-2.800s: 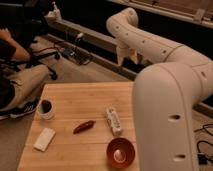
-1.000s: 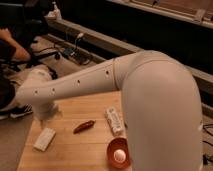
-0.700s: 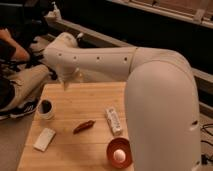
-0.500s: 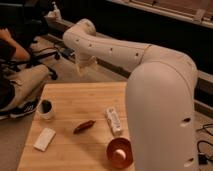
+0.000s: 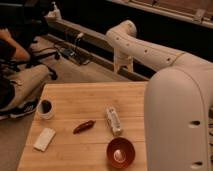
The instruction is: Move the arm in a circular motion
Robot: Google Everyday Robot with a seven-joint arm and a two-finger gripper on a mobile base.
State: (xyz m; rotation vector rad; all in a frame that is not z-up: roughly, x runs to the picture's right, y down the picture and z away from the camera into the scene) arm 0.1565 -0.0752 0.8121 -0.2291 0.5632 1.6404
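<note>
Arm (image 5: 161,57) comes in at 4 o'clock, its thick segment over the right edge of the counter (image 5: 75,97), and reaches back to a bend at 1 o'clock. End effector (image 5: 122,64) hangs down from that bend, beyond the counter's far edge, apart from everything on it. Wide or narrow: cannot tell.

On the counter:
- cup (image 5: 45,108) at 9 o'clock
- white block (image 5: 44,139) at 8
- red pepper-shaped item (image 5: 84,126) near centre
- white packet (image 5: 114,120) just beside it
- red bowl (image 5: 120,151) at 5

Person (image 5: 15,75) sits off the 10 o'clock side.
</note>
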